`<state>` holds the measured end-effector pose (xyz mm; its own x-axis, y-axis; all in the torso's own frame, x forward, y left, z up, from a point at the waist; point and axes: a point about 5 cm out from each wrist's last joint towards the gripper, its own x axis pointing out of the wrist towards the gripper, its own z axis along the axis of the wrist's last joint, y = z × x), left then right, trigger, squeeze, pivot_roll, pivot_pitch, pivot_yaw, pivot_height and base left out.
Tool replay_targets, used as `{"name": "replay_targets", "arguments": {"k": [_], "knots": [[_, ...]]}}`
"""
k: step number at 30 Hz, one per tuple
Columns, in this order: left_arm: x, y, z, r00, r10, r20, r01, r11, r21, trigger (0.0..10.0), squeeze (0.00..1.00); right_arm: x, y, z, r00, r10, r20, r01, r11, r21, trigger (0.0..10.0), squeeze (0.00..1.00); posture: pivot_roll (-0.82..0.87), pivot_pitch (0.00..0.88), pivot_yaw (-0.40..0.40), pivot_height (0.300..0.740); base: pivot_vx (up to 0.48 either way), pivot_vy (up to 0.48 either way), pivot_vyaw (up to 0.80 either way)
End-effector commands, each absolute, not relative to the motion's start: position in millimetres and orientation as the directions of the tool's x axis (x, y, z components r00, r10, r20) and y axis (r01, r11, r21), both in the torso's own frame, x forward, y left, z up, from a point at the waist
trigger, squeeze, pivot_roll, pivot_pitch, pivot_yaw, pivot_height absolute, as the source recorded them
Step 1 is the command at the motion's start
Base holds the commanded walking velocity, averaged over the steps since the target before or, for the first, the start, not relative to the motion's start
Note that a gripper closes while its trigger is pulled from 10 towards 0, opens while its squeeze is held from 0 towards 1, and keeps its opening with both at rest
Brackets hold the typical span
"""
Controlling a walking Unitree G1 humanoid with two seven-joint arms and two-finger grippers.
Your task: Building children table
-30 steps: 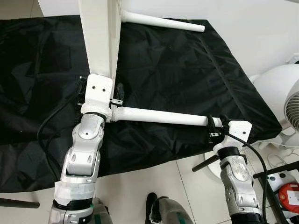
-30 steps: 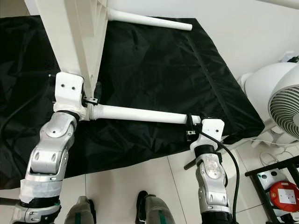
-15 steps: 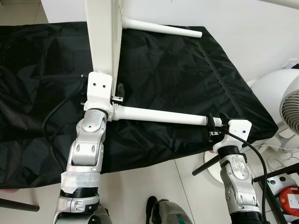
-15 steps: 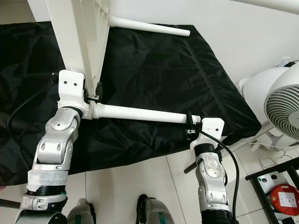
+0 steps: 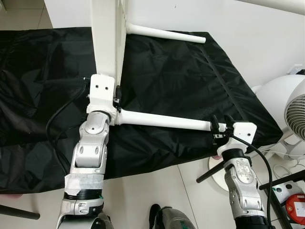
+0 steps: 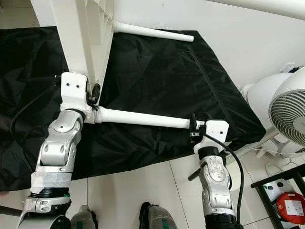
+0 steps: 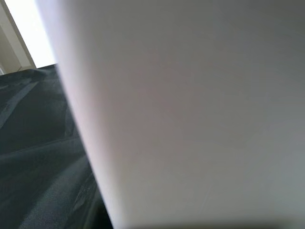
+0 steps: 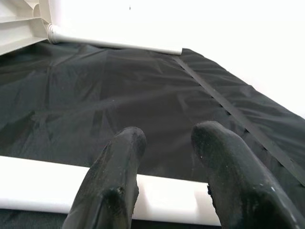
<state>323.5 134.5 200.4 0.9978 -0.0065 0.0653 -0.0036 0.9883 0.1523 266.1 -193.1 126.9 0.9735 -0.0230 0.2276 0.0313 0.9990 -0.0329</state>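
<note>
White tabletop (image 5: 104, 38), white table legs (image 5: 162, 121), all plain. Black wrinkled cloth (image 5: 181, 76) under them. Arms silver, right gripper (image 8: 167, 143) fingers black, wrist brackets white. White fan (image 5: 286, 105); red-and-white item (image 6: 289, 206) on a black rack. Pale floor tiles (image 5: 152, 191).

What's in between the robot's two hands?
A white table leg runs from the left tool at the tabletop panel to the right tool, above the black cloth, in the eye views.
</note>
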Motion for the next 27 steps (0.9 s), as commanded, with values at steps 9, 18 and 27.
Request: {"name": "replay_targets", "arguments": {"k": [9,18,27], "knots": [[303.8,165.7,235.8,0.91,0.336,0.243,-0.361,0.93,0.07,0.0,0.0,265.0,-197.2,124.4,0.975,-0.037,0.221,0.045,0.998,-0.034,10.0,0.0,0.05,0.097,-0.086,0.74,0.0,0.0,0.0],[277.9,172.1,249.1,0.859,0.361,0.364,-0.396,0.918,0.023,0.0,0.0,267.1,-196.0,123.6,0.977,-0.016,0.212,0.025,0.999,-0.04,10.0,0.0,0.06,0.115,-0.111,0.74,0.0,0.0,0.0],[260.1,167.4,248.2,0.852,0.304,0.426,-0.359,0.932,0.055,0.0,0.0,267.4,-196.8,123.9,0.978,-0.001,0.206,0.011,0.999,-0.049,10.0,0.0,0.06,0.123,-0.121,0.74,0.0,0.0,0.0]]}}
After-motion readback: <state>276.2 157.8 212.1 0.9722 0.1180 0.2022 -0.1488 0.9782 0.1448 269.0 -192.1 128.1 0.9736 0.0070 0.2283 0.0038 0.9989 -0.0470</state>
